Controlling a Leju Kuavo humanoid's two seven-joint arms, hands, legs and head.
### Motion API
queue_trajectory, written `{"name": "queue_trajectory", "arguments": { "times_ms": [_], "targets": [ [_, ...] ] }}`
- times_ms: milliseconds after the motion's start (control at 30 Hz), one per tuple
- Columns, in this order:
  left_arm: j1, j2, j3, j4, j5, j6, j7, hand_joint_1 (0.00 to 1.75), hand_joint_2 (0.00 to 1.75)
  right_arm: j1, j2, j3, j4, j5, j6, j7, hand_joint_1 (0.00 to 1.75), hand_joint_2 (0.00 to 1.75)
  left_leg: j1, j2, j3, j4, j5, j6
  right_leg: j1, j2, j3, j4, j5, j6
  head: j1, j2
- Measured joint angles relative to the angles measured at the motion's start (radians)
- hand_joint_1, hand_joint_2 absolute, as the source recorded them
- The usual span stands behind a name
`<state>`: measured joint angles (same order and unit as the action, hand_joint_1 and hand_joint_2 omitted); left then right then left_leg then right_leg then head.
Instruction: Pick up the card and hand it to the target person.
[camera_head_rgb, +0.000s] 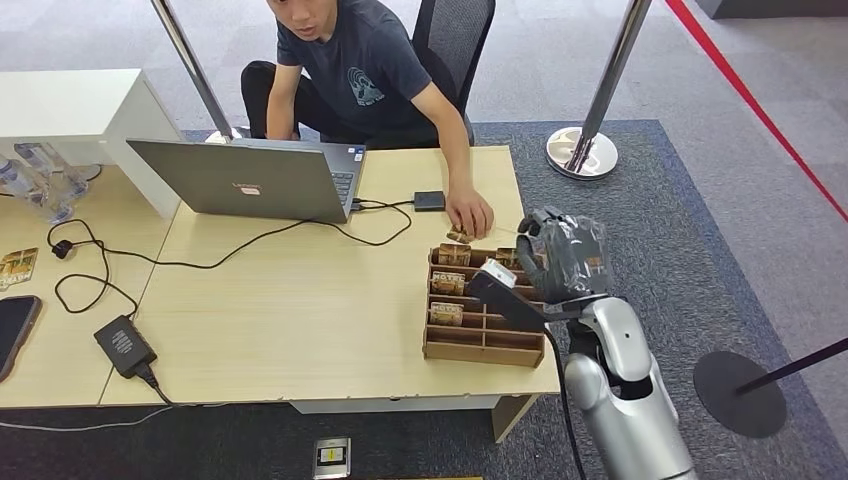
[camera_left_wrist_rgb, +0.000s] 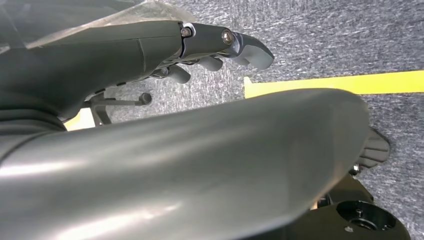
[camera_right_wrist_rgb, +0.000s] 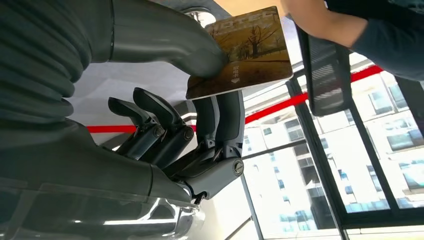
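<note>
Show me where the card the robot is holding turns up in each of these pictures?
Head view: the card barely shows, edge-on, a thin pale sliver beside the right hand, above the wooden tray.
Left wrist view: not in it.
Right wrist view: the card lies large near the top, pinched between the thumb and fingers.
Shared landmark: the person's forearm close by the card.

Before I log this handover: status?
Right hand pinches hotel card, raised by the wooden card rack. Left hand hangs, holding nothing. Person's hand at rack's far edge.
</note>
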<state>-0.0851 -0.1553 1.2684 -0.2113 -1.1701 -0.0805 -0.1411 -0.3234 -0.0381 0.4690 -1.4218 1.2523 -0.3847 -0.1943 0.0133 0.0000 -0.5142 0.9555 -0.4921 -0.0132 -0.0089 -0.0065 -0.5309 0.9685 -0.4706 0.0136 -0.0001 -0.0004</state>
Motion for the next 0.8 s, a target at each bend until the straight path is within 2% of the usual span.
{"name": "queue_trajectory", "arguments": {
  "times_ms": [133, 333, 600, 800],
  "targets": [
    [-0.001, 0.0, 0.0, 0.0, -0.012, 0.0, -0.005, 0.0, 0.0, -0.074, 0.028, 0.008, 0.031, -0.023, 0.017, -0.001, 1.75, 1.75, 0.0, 0.0, 0.0, 0.0, 0.001, -0.001, 0.0, 0.0, 0.0, 0.0, 0.0, 0.0, 0.0, 0.0],
    [-0.002, 0.0, -0.002, 0.0, -0.025, -0.001, -0.005, 0.0, 0.0, -0.134, 0.068, 0.014, 0.079, -0.027, 0.038, 0.001, 1.75, 1.75, 0.0, 0.0, 0.0, 0.0, 0.001, -0.001, 0.0, 0.0, -0.001, 0.001, 0.0, 0.0, 0.0, 0.0],
    [-0.011, 0.0, -0.01, 0.0, -0.037, -0.002, 0.027, 0.0, 0.0, -0.313, 0.183, 0.013, 0.313, -0.035, 0.029, -0.014, 1.75, 1.75, 0.0, 0.0, 0.0, 0.0, 0.002, -0.002, 0.0, 0.0, -0.001, 0.002, 0.001, -0.001, 0.0, 0.0],
    [-0.016, 0.0, -0.01, 0.0, -0.03, -0.002, 0.038, 0.0, 0.0, -0.375, 0.241, 0.012, 0.438, -0.038, 0.012, -0.018, 1.75, 1.75, 0.001, 0.0, 0.0, 0.0, 0.002, -0.002, 0.0, 0.0, -0.001, 0.002, 0.0, -0.001, 0.0, 0.0]
  ]
}}
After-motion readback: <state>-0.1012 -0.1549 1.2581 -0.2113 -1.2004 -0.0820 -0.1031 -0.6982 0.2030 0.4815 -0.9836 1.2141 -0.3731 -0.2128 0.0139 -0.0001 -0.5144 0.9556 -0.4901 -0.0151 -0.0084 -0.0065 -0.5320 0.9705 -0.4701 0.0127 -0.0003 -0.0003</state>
